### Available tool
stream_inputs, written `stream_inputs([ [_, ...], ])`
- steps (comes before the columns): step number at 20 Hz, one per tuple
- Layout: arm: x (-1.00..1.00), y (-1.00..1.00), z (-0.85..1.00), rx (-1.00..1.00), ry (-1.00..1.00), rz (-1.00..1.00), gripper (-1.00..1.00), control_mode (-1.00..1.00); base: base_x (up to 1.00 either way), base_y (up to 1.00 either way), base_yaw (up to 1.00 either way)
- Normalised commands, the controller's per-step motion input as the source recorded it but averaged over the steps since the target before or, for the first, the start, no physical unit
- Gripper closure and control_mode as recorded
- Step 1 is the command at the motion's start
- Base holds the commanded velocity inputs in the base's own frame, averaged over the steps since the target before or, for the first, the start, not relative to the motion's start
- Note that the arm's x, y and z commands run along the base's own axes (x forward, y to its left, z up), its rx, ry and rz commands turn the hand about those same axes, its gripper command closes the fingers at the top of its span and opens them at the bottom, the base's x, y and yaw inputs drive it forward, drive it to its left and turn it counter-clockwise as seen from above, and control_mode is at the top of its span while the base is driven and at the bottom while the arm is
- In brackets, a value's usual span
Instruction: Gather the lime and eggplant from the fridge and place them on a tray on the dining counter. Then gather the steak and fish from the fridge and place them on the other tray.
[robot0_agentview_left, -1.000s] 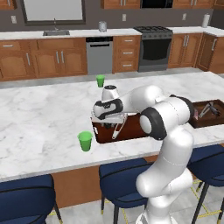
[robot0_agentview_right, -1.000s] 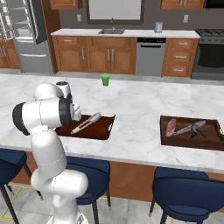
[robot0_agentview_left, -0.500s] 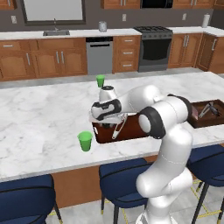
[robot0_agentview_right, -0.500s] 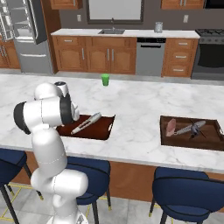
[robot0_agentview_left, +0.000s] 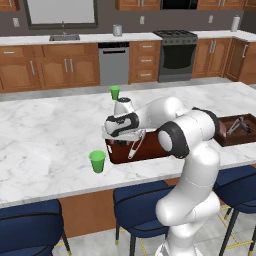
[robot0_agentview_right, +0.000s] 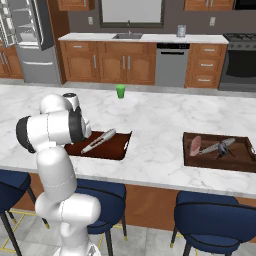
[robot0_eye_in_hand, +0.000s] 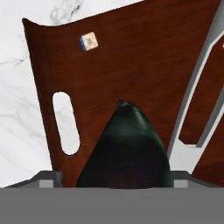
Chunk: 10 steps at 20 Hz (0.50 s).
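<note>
Gripper (robot0_agentview_left: 121, 141) has stayed at about the same height over the tray (robot0_eye_in_hand: 131, 57), fingers now spread, eggplant (robot0_eye_in_hand: 124, 151) between them; green cup (robot0_agentview_left: 97, 161) nearby.

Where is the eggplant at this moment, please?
In the hand view, the eggplant lies on the tray, right below the gripper, between the tray's slot handle and a grey utensil.

free: bare marble on dining counter (robot0_agentview_right: 160, 125) between tray (robot0_agentview_right: 117, 147) and other tray (robot0_agentview_right: 240, 160) | blocked: green cup (robot0_agentview_left: 98, 161) left of tray, second cup (robot0_agentview_left: 115, 92) far side
</note>
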Motion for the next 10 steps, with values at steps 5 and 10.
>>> stream_inputs([
  [5, -0.05, -0.26, -0.22, 0.0, 0.0, 0.0, -1.0, -1.0, 0.0, 0.0, 0.0],
  [10, -0.3, -0.07, -0.18, 0.0, 0.0, 0.0, -1.0, -1.0, 0.0, 0.0, 0.0],
])
